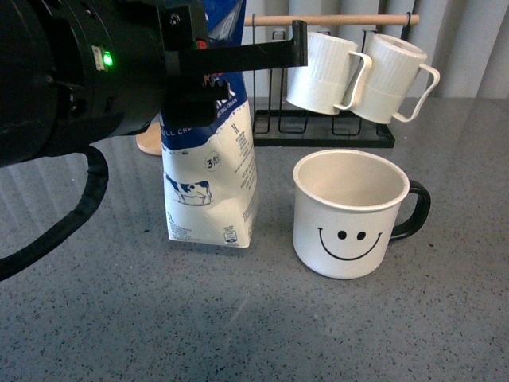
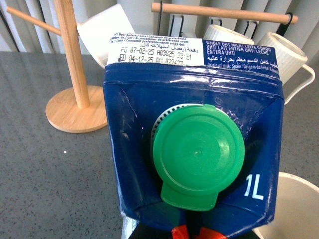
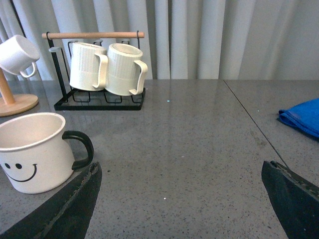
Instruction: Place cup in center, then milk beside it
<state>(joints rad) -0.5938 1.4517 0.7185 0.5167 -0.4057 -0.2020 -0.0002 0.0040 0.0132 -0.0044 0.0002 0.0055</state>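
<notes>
Table, grey and speckled, filled my front view, and the black left arm bulked over its 10 o'clock corner. The left gripper sat at the top of the milk, one finger lying across the carton's front up high. I could not tell whether the jaws were pressing on the carton or only bracketing it. The left wrist view gave me just the blue top and the green cap from close by.

The milk stood upright on the table, at 9 o'clock of the cup, near it but with a gap between them. The cup sat upright around the middle of the view, smiley face towards me and black handle at 3 o'clock.

At 12 o'clock of the cup stood a black wire rack with a wooden bar, holding two ribbed cream mugs tilted on its pegs. A wooden mug tree stood beyond the milk, a small white cup hanging on one arm.

The right gripper was spread wide with nothing between its dark fingers, well off to the cup's handle side. A blue cloth lay on the table, well apart from everything else.
</notes>
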